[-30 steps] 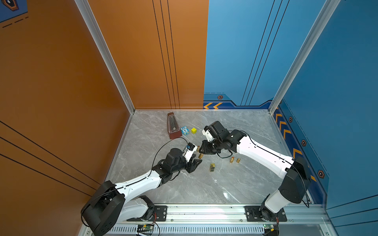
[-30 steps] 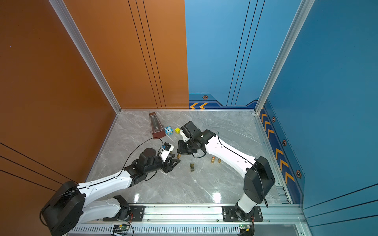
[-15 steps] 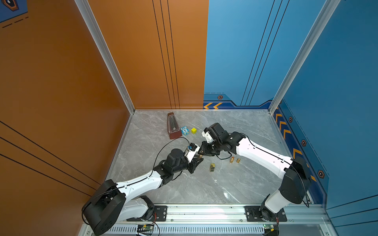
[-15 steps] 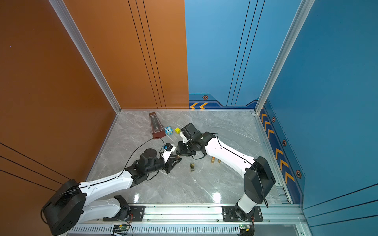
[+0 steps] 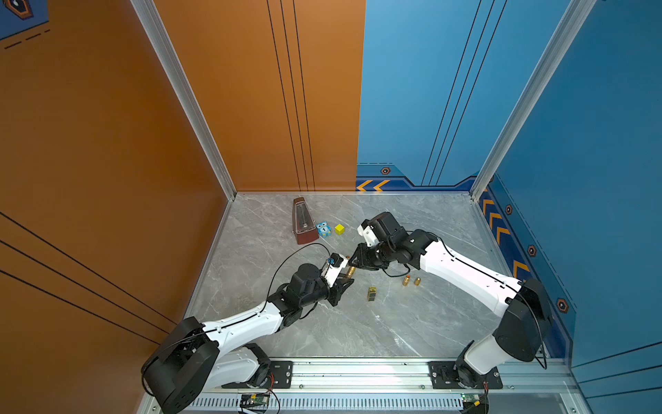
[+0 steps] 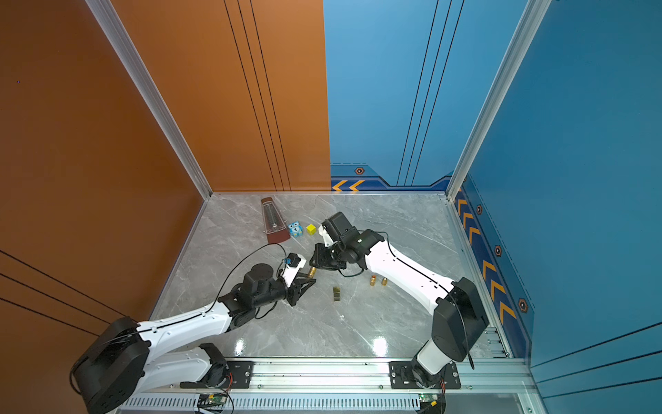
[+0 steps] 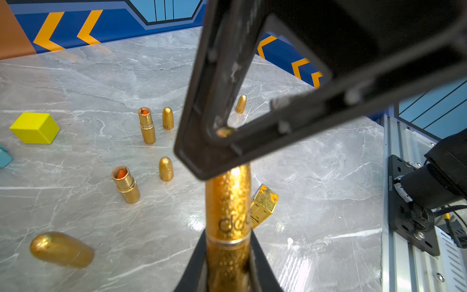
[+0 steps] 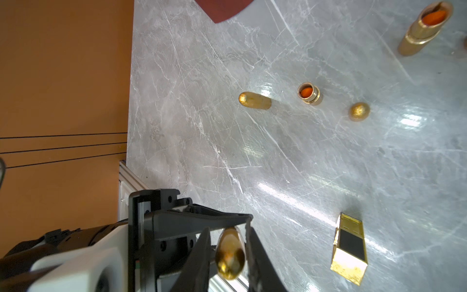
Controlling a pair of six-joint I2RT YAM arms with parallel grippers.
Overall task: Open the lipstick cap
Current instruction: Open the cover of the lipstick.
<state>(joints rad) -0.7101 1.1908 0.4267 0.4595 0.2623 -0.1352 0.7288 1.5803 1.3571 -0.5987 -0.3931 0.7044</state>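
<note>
The gold lipstick (image 5: 350, 272) hangs above the floor between both arms. My left gripper (image 5: 346, 279) is shut on its base end, as the left wrist view shows (image 7: 227, 242); the textured lipstick cap (image 7: 227, 202) sticks out past the fingers. My right gripper (image 5: 354, 264) comes from the opposite side. In the right wrist view its fingers sit loosely on both sides of the cap's rounded tip (image 8: 231, 252). One right finger (image 7: 214, 88) hides the cap's tip in the left wrist view.
On the marble floor stand two uncapped lipsticks (image 7: 146, 125) (image 7: 125, 185) with loose gold caps (image 7: 166, 169) beside them, and one more cap. A gold box (image 5: 372, 294), a yellow cube (image 5: 339, 229), a blue owl cube (image 5: 323, 229) and a metronome (image 5: 302, 222) are nearby.
My left gripper has closed on the lipstick's base end. The right gripper has stayed at the cap end, with little arm movement.
</note>
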